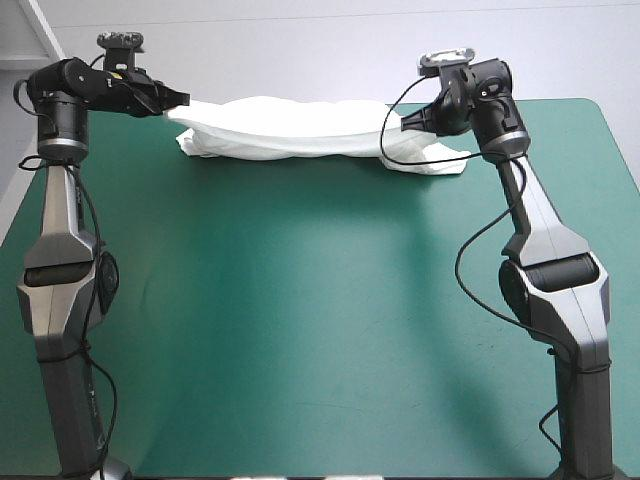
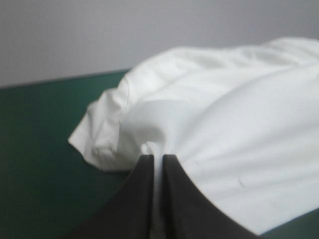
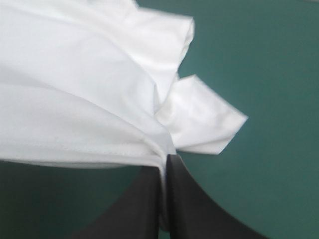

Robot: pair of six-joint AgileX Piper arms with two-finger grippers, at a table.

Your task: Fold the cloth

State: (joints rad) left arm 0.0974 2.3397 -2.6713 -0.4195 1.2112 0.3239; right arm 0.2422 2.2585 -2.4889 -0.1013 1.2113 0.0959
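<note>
Along the worktop's (image 1: 300,330) far edge the T-shirt (image 1: 300,128) stretches between the left hand (image 1: 176,101) and right hand (image 1: 396,124), each clamped on one end, with its lower folds touching down. It looks light and limp; hems and corners should hold best.

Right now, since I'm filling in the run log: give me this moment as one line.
left gripper: shut on T-shirt | right gripper: shut on T-shirt | T-shirt: stretched between both, near far edge of table

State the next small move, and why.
Probably draw both grippers toward the near edge. The left gripper and right gripper are shut on the T-shirt, which sags bunched between them at the far edge of the table, not yet spread flat.
</note>
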